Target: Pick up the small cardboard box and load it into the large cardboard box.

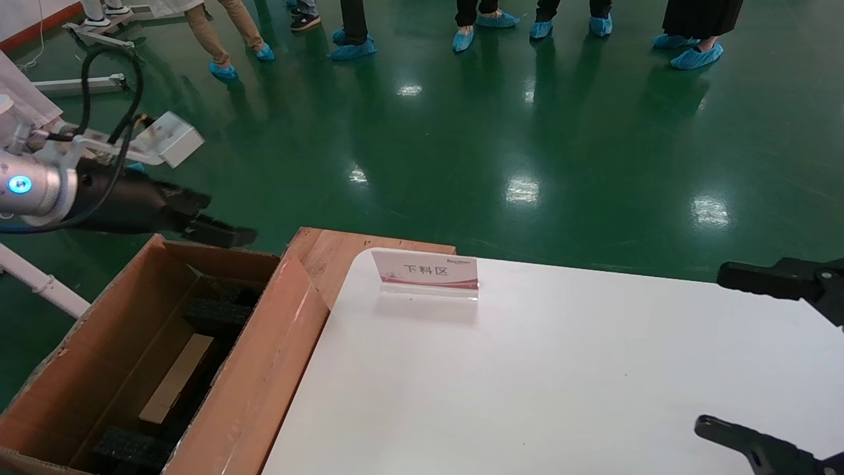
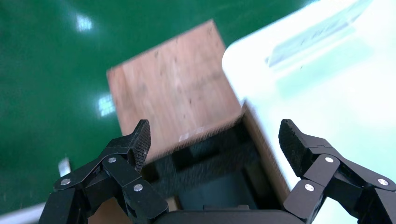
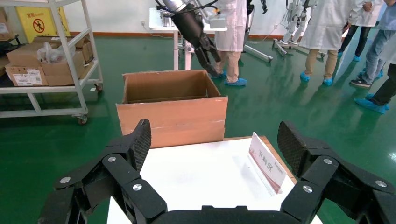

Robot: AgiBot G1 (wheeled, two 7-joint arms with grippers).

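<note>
The large cardboard box [image 1: 264,369] stands open on a wooden surface left of the white table, with black foam blocks [image 1: 217,315] inside. A narrow tan cardboard face [image 1: 177,377] lies among the foam; I cannot tell whether it is the small cardboard box. No small box shows on the table or in either gripper. My left gripper [image 1: 221,221] hangs open and empty over the box's far end; in the left wrist view [image 2: 215,140] it looks down at a wooden surface and dark foam. My right gripper [image 1: 715,349] is open and empty over the table's right edge.
A white table [image 1: 527,382] carries a small sign stand [image 1: 425,272] at its far left corner. The right wrist view shows the large box [image 3: 173,116], my left arm [image 3: 196,32] above it, a shelf cart [image 3: 46,56], and people standing on the green floor.
</note>
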